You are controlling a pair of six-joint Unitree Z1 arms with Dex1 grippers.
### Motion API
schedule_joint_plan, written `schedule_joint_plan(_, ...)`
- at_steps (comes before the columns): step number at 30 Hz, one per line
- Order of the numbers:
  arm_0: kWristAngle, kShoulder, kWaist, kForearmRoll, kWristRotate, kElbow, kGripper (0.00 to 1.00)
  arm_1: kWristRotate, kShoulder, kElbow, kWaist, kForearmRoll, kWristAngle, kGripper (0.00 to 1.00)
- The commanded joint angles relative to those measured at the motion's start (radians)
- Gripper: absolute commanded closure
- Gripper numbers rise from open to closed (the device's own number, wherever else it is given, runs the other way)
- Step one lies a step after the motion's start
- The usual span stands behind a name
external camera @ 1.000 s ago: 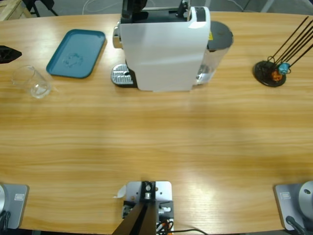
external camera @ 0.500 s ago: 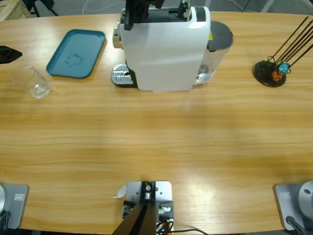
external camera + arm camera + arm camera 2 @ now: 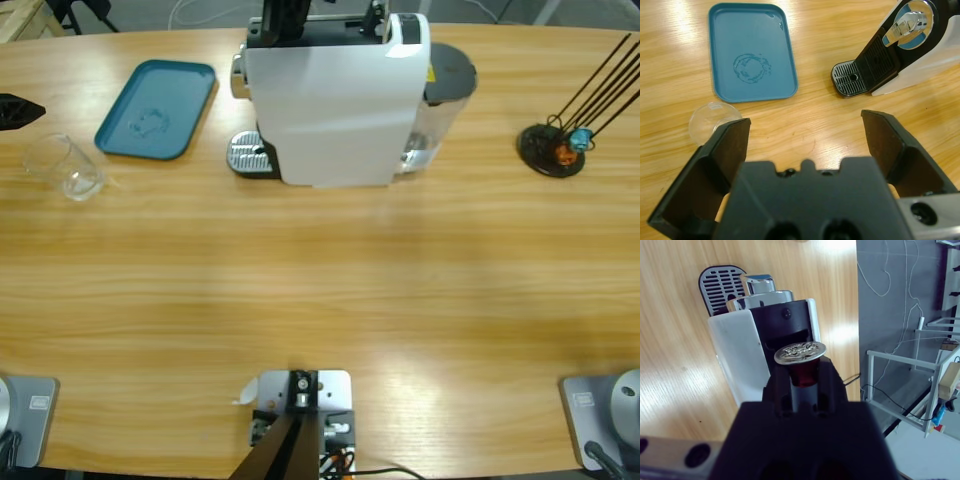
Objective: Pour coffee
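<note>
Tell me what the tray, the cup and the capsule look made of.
Tray: teal, smooth, slightly glossy, probably plastic.
Cup: see-through with bright glints, clear glass or plastic; it looks empty.
Capsule in the right gripper: dark red body, embossed silvery lid, likely foil.

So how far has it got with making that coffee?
Early on. No coffee is visible yet: the clear glass sits empty beside the blue tray, not on the machine's drip grate. The right gripper holds a dark red capsule above the white coffee machine. Loading, placing the glass and brewing remain.
</note>
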Motion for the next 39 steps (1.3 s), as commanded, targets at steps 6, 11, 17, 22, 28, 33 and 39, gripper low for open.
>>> schedule_joint_plan(6, -0.005, 0.025, -0.010, 0.005, 0.007, 0.032, 0.036, 0.011, 0.075, -0.019, -0.009, 0.038, -0.005, 1.000)
schedule_joint_plan(11, -0.005, 0.023, -0.010, 0.006, 0.007, 0.032, 0.036, 0.011, 0.082, -0.024, -0.009, 0.038, 0.001, 1.000)
schedule_joint_plan(17, -0.005, 0.023, -0.010, 0.006, 0.007, 0.032, 0.036, 0.011, 0.097, -0.055, -0.009, 0.054, 0.018, 1.000)
schedule_joint_plan(22, -0.005, 0.023, -0.010, 0.005, 0.007, 0.032, 0.036, 0.011, 0.105, -0.070, -0.009, 0.066, 0.024, 1.000)
schedule_joint_plan(28, -0.005, 0.020, -0.010, 0.006, 0.007, 0.032, 0.036, 0.012, 0.102, -0.069, -0.009, 0.077, 0.024, 1.000)
schedule_joint_plan(33, -0.005, 0.018, -0.010, 0.006, 0.007, 0.033, 0.036, 0.014, 0.102, -0.069, -0.009, 0.078, 0.025, 1.000)
schedule_joint_plan(39, -0.005, 0.020, -0.010, 0.006, 0.007, 0.033, 0.036, 0.023, 0.118, -0.119, -0.009, 0.147, 0.079, 0.583)
